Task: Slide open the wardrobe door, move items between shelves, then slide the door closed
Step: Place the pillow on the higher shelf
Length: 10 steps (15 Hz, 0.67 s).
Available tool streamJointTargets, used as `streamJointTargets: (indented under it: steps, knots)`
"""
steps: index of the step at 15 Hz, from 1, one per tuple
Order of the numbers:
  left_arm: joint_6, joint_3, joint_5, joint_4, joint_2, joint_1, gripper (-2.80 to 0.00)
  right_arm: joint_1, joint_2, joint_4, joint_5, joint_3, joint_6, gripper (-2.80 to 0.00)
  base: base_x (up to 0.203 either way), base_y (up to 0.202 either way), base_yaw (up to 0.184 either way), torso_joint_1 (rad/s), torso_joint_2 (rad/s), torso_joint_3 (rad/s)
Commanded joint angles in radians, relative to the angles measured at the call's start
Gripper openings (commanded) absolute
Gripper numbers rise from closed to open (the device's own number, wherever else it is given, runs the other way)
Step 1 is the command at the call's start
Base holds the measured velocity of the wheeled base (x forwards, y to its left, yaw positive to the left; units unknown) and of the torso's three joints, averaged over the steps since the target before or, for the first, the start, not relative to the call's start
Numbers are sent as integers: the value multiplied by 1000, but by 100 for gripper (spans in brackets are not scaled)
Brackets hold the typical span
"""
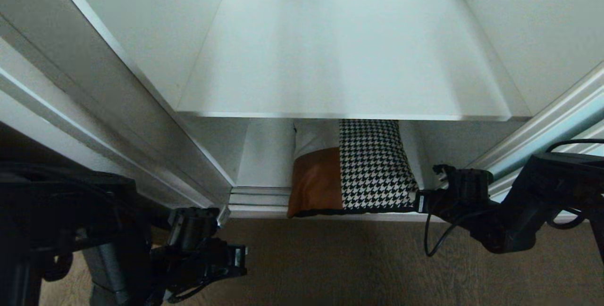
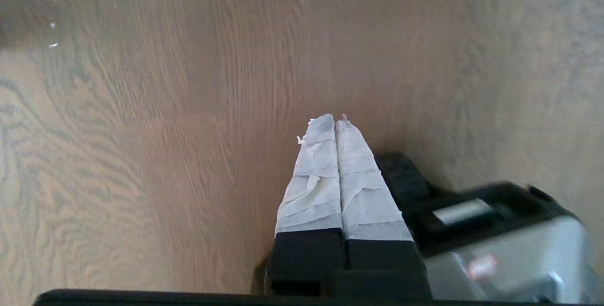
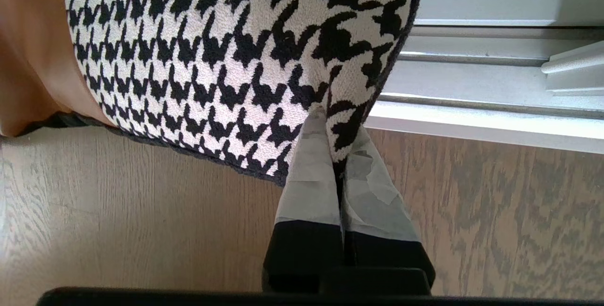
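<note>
The wardrobe stands open. A cushion [image 1: 373, 164] of tan leather and black-and-white houndstooth lies on the lower shelf [image 1: 264, 155], under the wide white upper shelf [image 1: 339, 61]. Its front edge hangs over the sill. My right gripper [image 1: 417, 201] is at the cushion's front right corner. In the right wrist view this gripper [image 3: 337, 122] is shut on a pinch of the houndstooth cushion [image 3: 212, 61]. My left gripper [image 1: 231, 259] hangs low at the left over the floor, shut and empty [image 2: 335, 119]. The sliding wardrobe door [image 1: 580, 117] shows as a pale framed strip at the right.
Silver door tracks [image 1: 259, 197] run along the wardrobe's sill [image 3: 472, 117]. A wood-grain floor [image 1: 354, 263] lies in front of it. Grey frame rails [image 1: 94, 108] slant along the left side. Part of my own base [image 2: 495, 244] shows beside the left gripper.
</note>
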<state>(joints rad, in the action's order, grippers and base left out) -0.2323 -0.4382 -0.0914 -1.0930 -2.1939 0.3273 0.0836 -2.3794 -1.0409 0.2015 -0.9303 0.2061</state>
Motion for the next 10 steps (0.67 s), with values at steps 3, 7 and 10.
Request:
streamJointTargets:
  steps: [3, 7, 10]
  knots:
    - [-44, -122, 24, 13, -141, 4, -280, 1, -15, -7, 3, 1, 4, -280, 0, 0, 0, 0, 0, 0]
    - [-142, -232, 26, 117, -138, 11, -280, -1, -27, -7, 1, 5, 3, -280, 0, 0, 0, 0, 0, 0]
    - [-228, -323, 30, 260, -132, 46, -280, -24, -12, -7, 1, 14, 3, -280, 0, 0, 0, 0, 0, 0]
